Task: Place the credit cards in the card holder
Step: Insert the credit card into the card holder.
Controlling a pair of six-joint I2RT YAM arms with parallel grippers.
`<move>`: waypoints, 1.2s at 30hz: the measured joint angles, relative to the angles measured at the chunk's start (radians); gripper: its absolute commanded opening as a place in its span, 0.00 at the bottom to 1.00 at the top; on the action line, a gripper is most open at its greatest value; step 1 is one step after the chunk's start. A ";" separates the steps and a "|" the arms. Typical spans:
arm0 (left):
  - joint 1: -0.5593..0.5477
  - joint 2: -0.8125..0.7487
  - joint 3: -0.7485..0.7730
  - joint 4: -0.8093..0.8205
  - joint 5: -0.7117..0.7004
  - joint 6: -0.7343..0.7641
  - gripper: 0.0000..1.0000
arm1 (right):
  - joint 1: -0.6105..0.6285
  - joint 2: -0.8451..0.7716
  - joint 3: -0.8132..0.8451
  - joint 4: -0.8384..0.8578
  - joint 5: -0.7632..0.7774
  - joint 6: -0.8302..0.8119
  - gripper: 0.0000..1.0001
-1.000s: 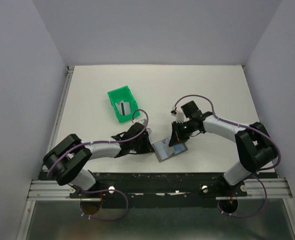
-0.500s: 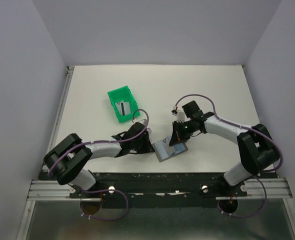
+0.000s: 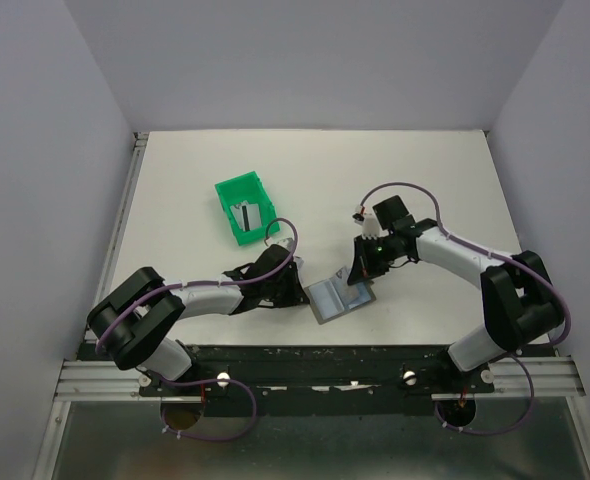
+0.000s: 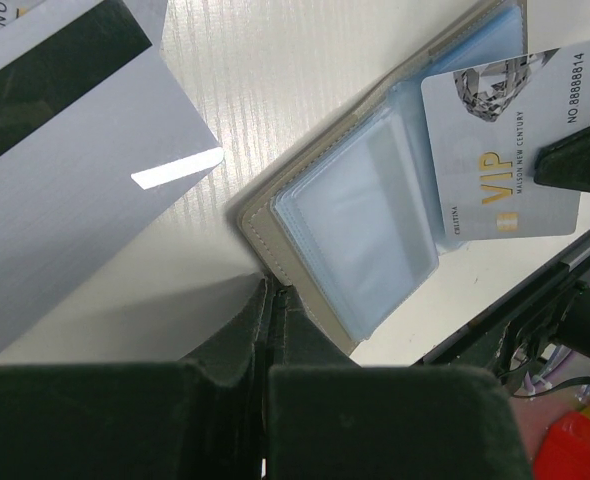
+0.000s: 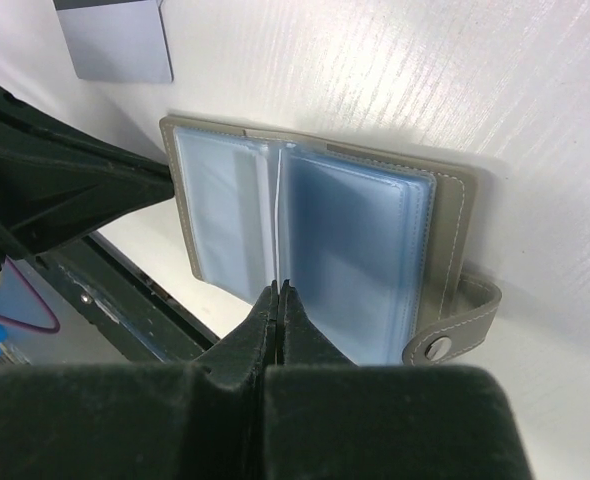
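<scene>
The card holder (image 4: 355,215) lies open on the white table (image 3: 425,170), in the lower centre of the top view, with its light blue plastic sleeves (image 5: 345,250) facing up and its snap tab (image 5: 436,347) at the lower right of the right wrist view. The left gripper (image 4: 272,300) has its fingers pressed together on the edge of the cover, so it seems to hold the holder in place. The right gripper (image 5: 278,295) is pinching the VIP card (image 4: 495,140) by one end; from its own camera the card shows only as a thin white line above the fold. In the left wrist view the card is over the right part of the holder, and I cannot tell if its edge is already inside a sleeve. I judge the card to be light, stiff and smooth, so it may slip or turn between the pads. The sleeves look soft and may buckle when pushed. A silver card (image 4: 65,190) with a dark stripe lies flat just beside the holder, at the upper left of the left wrist view; it will probably be hard to lift unless an edge is raised first. One more card (image 3: 245,216) is in the green bin (image 3: 237,184), well apart at the upper left. The two grippers are near each other, which leaves little room
</scene>
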 measured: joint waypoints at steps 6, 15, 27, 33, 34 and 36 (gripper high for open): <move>0.000 0.000 0.000 0.000 0.000 0.000 0.00 | 0.000 0.006 -0.001 0.003 -0.008 -0.006 0.00; 0.000 0.000 0.000 0.000 0.000 0.000 0.00 | 0.000 0.032 -0.014 0.028 -0.064 -0.005 0.00; 0.000 0.000 0.000 0.000 0.000 0.000 0.00 | -0.001 0.065 -0.029 0.064 -0.126 0.006 0.00; 0.000 0.000 0.000 0.000 0.000 0.000 0.00 | -0.001 0.072 -0.036 0.082 -0.151 0.013 0.00; 0.000 0.000 0.000 0.000 0.000 0.000 0.00 | -0.001 0.074 -0.037 0.085 -0.155 0.014 0.00; 0.000 0.000 0.000 0.000 0.000 0.000 0.00 | -0.001 0.077 -0.042 0.093 -0.166 0.015 0.00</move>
